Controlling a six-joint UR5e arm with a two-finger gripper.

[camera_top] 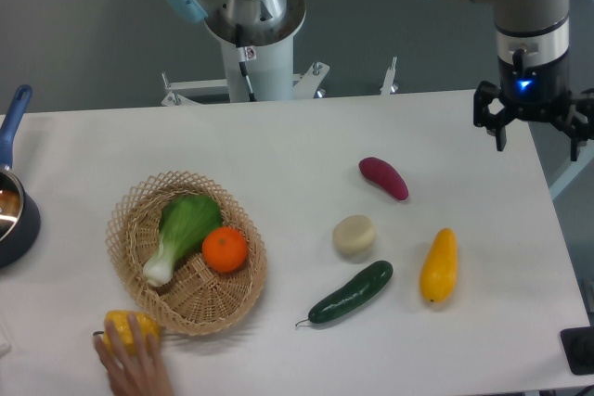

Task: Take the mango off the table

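at the near edge a person's hand [135,370] rests on a yellow pepper [125,328] beside the basket [190,308]; leave that alone. your mango [439,265] lies on the table [278,136], just right of the cucumber [352,292], long axis running near-to-far. the gripper [535,118] hangs open, empty, well apart, beyond and right of it.

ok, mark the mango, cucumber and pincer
mango [439,266], fixed camera, middle of the fruit
cucumber [352,292], fixed camera, middle of its body
pincer [536,127], fixed camera, between its fingertips
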